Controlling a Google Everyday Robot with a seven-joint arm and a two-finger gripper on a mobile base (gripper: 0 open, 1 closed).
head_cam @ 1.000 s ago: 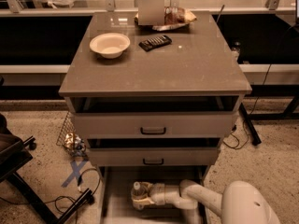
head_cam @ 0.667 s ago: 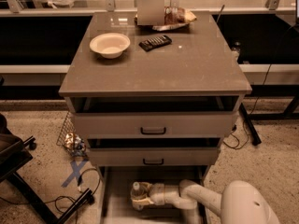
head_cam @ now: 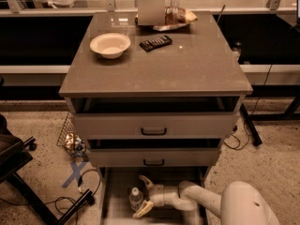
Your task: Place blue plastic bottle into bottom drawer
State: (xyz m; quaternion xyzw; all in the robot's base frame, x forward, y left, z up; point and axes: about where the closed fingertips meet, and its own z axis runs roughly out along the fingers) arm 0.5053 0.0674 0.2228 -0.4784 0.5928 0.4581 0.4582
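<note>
**Inspector:** Position and state of the pale two-finger gripper point(head_cam: 140, 196)?

**Assessor:** Low inside the wide, shallow grey bottom drawer point(head_cam: 116, 191), reaching in from the right. Its fingers stand apart, one angled towards the cabinet and one towards the drawer's near edge.

**Inspector:** And the clear plastic water bottle point(head_cam: 135, 199) with the white cap?

**Assessor:** Upright on the drawer floor, at the mouth of the spread fingers, just left of the wrist. Contact with either finger cannot be confirmed.

**Inspector:** Anything else?

**Assessor:** Well above the gripper, the flat grey cabinet top point(head_cam: 187, 69) carries a round cream bowl point(head_cam: 110, 44) and a dark flat remote point(head_cam: 155, 42).
</note>
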